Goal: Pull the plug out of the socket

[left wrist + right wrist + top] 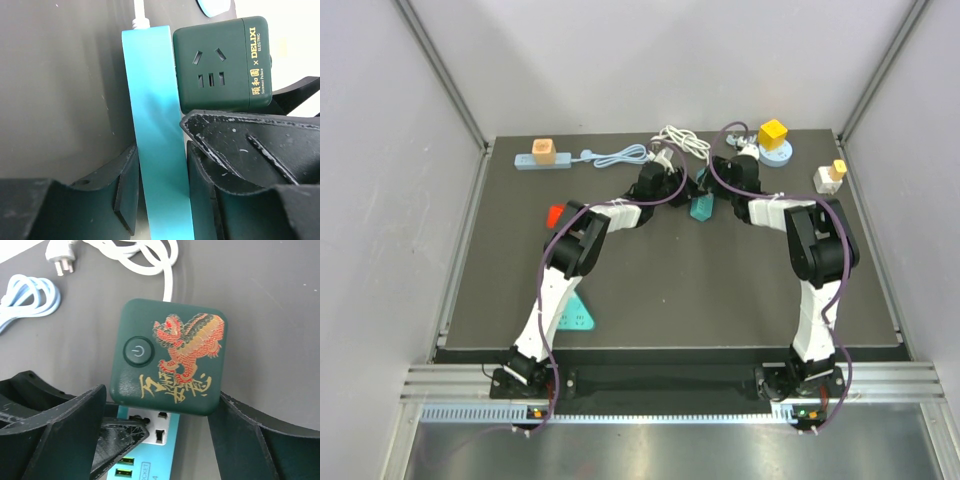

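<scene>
At the far middle of the dark table, a dark green cube plug sits pushed into the end of a turquoise socket strip, its top carrying a round power button and a red-and-gold lion with gold lettering. Seen by the left wrist camera, the cube's side face shows its own outlets and gold DELIXI print. The right gripper straddles the plug, its two black fingers closing on opposite sides at the cube's lower corners. The left gripper is clamped on the socket strip just behind the plug, one finger on each long side. White outlets and two small ports on the strip's face show just below the cube in the right wrist view.

A white cord runs from the strip's far end into a loose knot, ending in a three-pin white connector, with a coiled light-blue cable beside it. In the overhead view both arms reach forward and meet at the strip. Along the far edge lie a blue power bar with an orange block, a yellow cube on a round blue base and a small white-and-yellow adapter. A red piece and a turquoise triangular piece lie beside the left arm
</scene>
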